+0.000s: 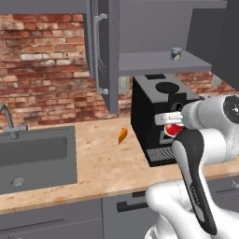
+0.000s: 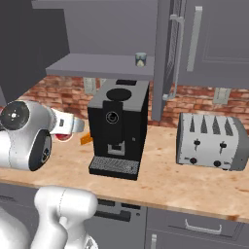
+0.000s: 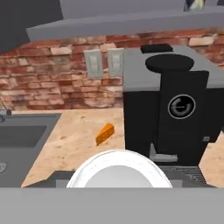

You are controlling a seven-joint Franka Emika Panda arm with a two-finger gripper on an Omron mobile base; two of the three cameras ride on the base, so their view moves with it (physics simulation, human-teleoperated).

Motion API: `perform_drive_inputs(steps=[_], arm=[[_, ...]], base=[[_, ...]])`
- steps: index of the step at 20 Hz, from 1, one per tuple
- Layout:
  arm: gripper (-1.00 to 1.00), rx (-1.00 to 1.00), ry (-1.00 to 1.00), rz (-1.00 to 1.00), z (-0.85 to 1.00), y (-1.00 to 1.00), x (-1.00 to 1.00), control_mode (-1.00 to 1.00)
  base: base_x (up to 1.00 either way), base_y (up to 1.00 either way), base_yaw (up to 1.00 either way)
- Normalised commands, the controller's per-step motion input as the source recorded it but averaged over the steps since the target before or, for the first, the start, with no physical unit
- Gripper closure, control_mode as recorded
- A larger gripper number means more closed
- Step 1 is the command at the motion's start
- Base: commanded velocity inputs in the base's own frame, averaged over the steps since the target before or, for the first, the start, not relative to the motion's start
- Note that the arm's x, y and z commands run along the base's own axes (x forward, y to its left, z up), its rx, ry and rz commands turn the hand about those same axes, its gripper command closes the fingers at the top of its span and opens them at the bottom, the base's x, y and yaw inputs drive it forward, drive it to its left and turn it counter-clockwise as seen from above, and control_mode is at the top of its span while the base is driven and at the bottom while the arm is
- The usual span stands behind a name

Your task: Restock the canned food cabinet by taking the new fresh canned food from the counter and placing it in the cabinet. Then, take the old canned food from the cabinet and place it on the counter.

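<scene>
Above the counter (image 1: 93,168), in front of the black coffee machine (image 2: 119,124), the white arm carries the red can (image 1: 174,129) off the tan surface, well clear of it. From the left side the can peeks out red between the hand and the forearm, level with the machine's spout; from the right it shows as a small red patch (image 2: 63,136) under the wrist. Looking along the hand, the can's white rim and grey top (image 3: 118,169) sit close against the lens, with the gripper (image 3: 118,181) clamped on it from either side, its dark fingers barely showing behind the rim. Higher up, the cabinet (image 1: 158,60) stands with its tall door (image 1: 103,51) swung wide, the long metal handle running down its edge. On the flat grey shelf the dull grey-blue can (image 1: 176,53) stands upright near the front right part, alone; from the other side it sits just left of the door edge (image 2: 141,59). An orange wedge of cheese (image 1: 123,135) lies on the counter between the sink (image 1: 37,158) and the coffee machine. A silver toaster (image 2: 210,141) sits to the right of the machine, well apart from the arm.
</scene>
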Motion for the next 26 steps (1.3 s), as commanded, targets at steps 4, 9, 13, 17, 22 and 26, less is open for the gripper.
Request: perform_drive_inputs(steps=[4, 9, 13, 17, 22, 26], arm=[[1.00, 0.00, -0.44, -0.01, 1.00, -0.06, -0.11, -1.00], [1.00, 0.04, -0.31, -0.05, 1.00, -0.18, 0.02, -1.00], [1.00, 0.08, 0.02, -0.07, 1.00, -0.03, 0.60, -1.00], [1.00, 0.03, 0.37, -0.04, 0.81, 0.00, 0.85, -1.00], [1.00, 0.00, 0.07, 0.00, 0.04, 0.00, 0.09, -1.00], [1.00, 0.00, 0.00, 0.00, -0.11, 0.00, 0.24, -1.00]], base=[[0.00, 0.00, 0.00], [0.00, 0.00, 0.00], [0.00, 0.00, 0.00], [0.00, 0.00, 0.00], [0.00, 0.00, 0.00], [0.00, 0.00, 0.00]])
